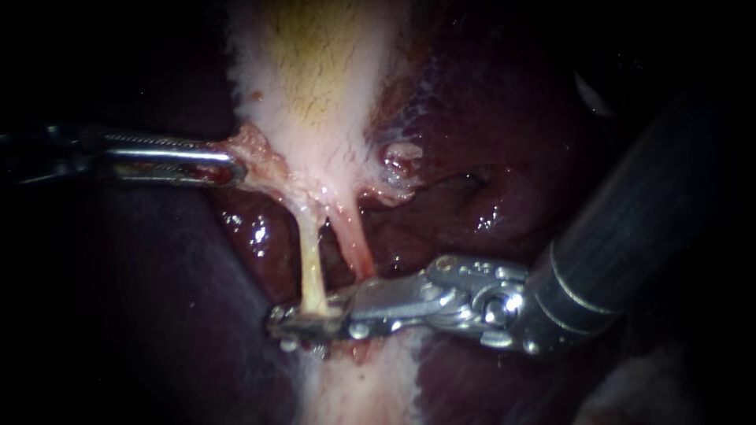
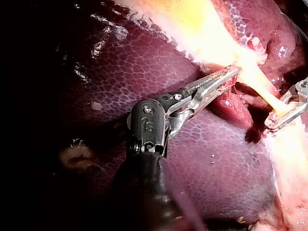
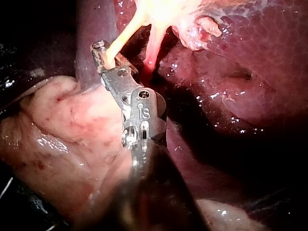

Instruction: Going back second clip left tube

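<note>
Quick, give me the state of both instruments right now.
Left instrument: shut on gallbladder tissue.
Right instrument: at the left tube; open or shut cannot be told.

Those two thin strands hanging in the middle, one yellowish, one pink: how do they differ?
The pale yellow tube hangs nearly straight; the pink-red tube slants aside. The yellow tube ends at the silver right instrument's tip; the pink-red tube passes behind it. Both descend from the same whitish tissue.
</note>
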### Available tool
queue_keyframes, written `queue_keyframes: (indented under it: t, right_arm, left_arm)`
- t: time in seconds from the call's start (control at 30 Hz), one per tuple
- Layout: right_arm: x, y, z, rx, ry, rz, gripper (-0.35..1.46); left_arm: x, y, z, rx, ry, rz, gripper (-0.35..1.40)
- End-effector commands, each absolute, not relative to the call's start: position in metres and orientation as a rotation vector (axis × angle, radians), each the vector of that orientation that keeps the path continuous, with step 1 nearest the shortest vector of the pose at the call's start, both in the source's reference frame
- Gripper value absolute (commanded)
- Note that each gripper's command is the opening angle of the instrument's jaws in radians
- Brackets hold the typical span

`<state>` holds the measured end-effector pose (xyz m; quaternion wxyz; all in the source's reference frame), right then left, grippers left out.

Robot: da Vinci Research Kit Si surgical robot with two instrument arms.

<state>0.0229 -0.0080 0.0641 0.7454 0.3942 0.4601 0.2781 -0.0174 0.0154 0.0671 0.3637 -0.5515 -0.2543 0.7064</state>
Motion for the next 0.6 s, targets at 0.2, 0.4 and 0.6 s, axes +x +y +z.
queue_keyframes:
  t: [0.2,0.4,0.6]
  right_arm:
    - [0.0229,-0.0079,0.0642,0.863,1.007,0.609,-0.35]
    - [0.0229,-0.0077,0.0646,0.861,1.004,0.609,-0.29]
    - [0.0239,-0.0074,0.0650,0.862,1.025,0.616,0.44]
  left_arm:
    - [-0.0174,0.0154,0.0671,-1.420,-0.654,1.817,-0.35]
    - [-0.0174,0.0154,0.0672,-1.420,-0.654,1.817,-0.35]
    - [-0.0174,0.0154,0.0672,-1.420,-0.654,1.817,-0.35]
